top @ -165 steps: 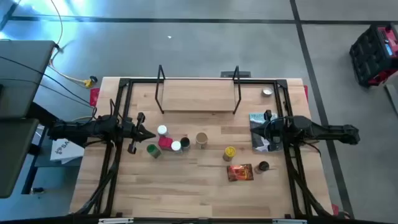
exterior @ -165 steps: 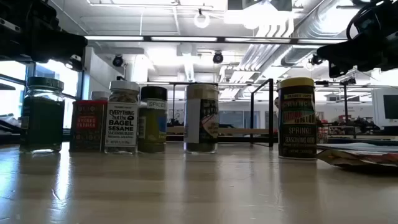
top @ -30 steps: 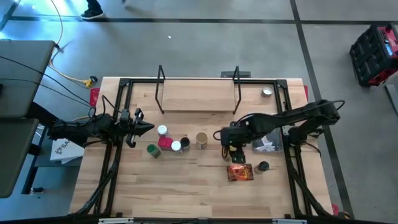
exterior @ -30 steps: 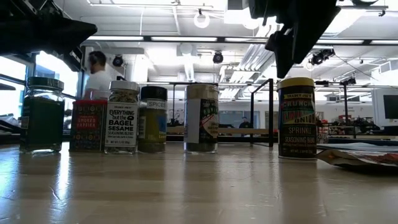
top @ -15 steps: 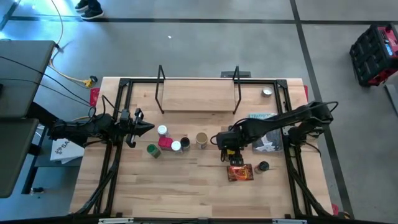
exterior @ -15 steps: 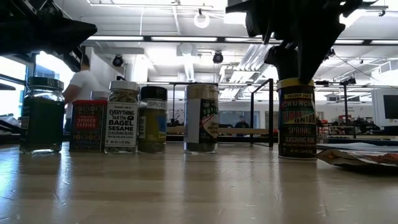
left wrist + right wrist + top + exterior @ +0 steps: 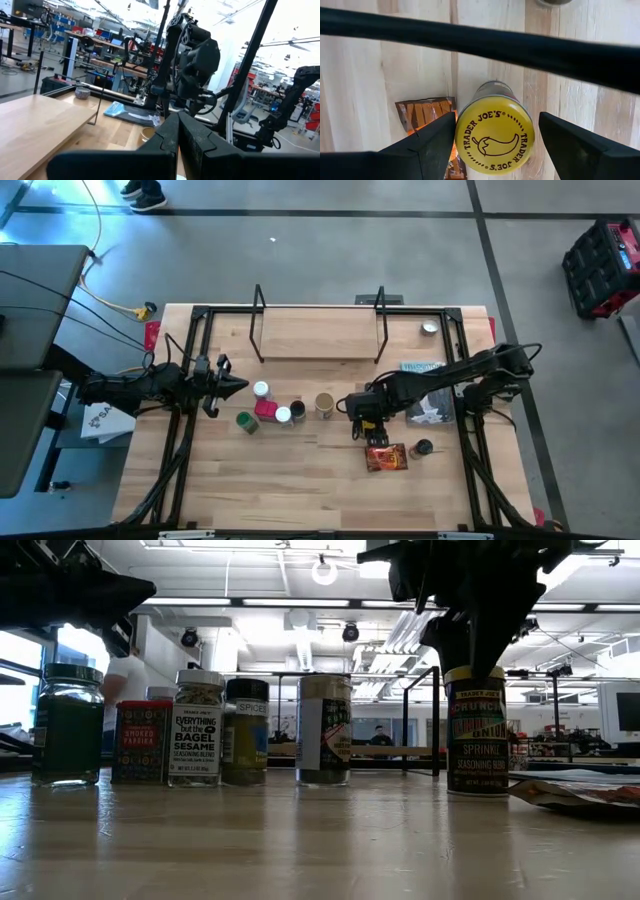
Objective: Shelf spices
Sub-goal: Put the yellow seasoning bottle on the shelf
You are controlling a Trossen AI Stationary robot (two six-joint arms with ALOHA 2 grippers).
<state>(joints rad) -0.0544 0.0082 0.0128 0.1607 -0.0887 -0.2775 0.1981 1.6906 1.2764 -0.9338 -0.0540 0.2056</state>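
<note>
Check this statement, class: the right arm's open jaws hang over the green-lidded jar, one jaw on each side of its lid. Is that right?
Not quite. The jar between the right gripper's open jaws has a yellow lid, not green. The right wrist view shows it, one jaw on each side of the lid. The green-lidded jar stands far off, near the left arm.

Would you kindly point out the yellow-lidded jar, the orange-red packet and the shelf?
yellow-lidded jar [image 7: 494,133]: right wrist view, middle of its lid.
orange-red packet [image 7: 386,458]: high view, its middle.
shelf [image 7: 318,334]: high view, bare plank.
</note>
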